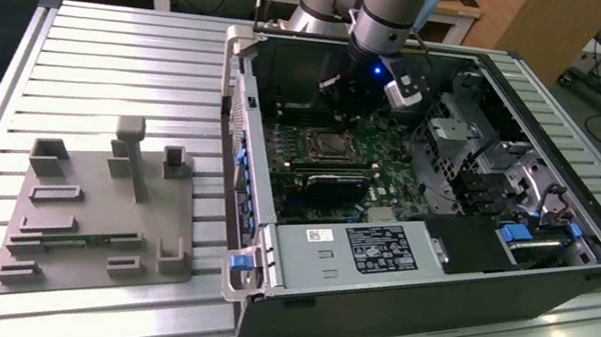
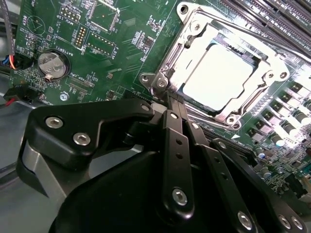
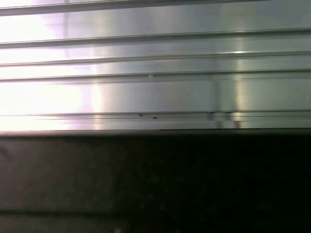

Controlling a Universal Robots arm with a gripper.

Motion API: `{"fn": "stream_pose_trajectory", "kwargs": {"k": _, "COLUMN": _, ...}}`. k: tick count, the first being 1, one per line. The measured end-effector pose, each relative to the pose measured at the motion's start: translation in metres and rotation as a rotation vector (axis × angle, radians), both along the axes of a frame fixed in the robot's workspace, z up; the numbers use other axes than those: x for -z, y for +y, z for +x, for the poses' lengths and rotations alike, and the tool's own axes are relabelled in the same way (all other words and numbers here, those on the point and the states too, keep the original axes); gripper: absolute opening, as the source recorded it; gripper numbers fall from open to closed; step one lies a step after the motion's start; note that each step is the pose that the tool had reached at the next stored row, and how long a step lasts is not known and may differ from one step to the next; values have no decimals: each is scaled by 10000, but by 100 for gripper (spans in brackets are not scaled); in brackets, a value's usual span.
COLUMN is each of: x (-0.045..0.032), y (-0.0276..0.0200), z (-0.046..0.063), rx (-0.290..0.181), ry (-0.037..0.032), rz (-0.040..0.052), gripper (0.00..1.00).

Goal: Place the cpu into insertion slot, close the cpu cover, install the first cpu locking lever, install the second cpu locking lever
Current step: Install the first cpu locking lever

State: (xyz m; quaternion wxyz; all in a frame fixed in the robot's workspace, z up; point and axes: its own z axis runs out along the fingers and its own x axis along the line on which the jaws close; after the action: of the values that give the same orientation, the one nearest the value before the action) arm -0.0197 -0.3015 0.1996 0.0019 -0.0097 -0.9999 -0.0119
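Well, my black two-fingered claw (image 2: 170, 99) is clenched, its fingers (image 2: 176, 145) pressed side by side, and I can make out nothing between the tips. In the second wrist view the small flat square cpu with its silvery-grey metal top (image 2: 218, 77) lies just ahead of my fingertips, seated in its socket on the green motherboard (image 2: 121, 48). The thin square silver metal cpu cover frame (image 2: 194, 29) lies down around it, the chip showing through the open centre. One corner of that frame is the part closest to my tips; whether they touch it I cannot tell. A round silver coin battery (image 2: 52, 65) sits off to one side of my claw, well apart.

In the exterior view my claw (image 1: 342, 98) hangs inside the open black computer case (image 1: 440, 281), with the socket on its camera side. A grey moulded fixture tray (image 1: 101, 209) lies far off toward the exterior view's left.
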Motion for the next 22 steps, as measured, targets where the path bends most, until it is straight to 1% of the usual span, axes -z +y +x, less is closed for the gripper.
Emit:
{"fn": "stream_pose_trajectory", "kwargs": {"k": 10, "x": 19, "y": -1, "z": 2, "rx": -1, "ry": 5, "rz": -29, "gripper": 10}}
{"fn": "stream_pose_trajectory", "kwargs": {"k": 15, "x": 19, "y": 1, "z": 3, "rx": 0, "ry": 1, "rz": -24, "gripper": 10}}
{"fn": "stream_pose_trajectory", "kwargs": {"k": 18, "x": 5, "y": 3, "z": 4, "rx": -1, "ry": -7, "rz": -13, "gripper": 10}}
{"fn": "stream_pose_trajectory", "kwargs": {"k": 22, "x": -53, "y": 3, "z": 3, "rx": 0, "ry": 0, "rz": -23, "gripper": 10}}
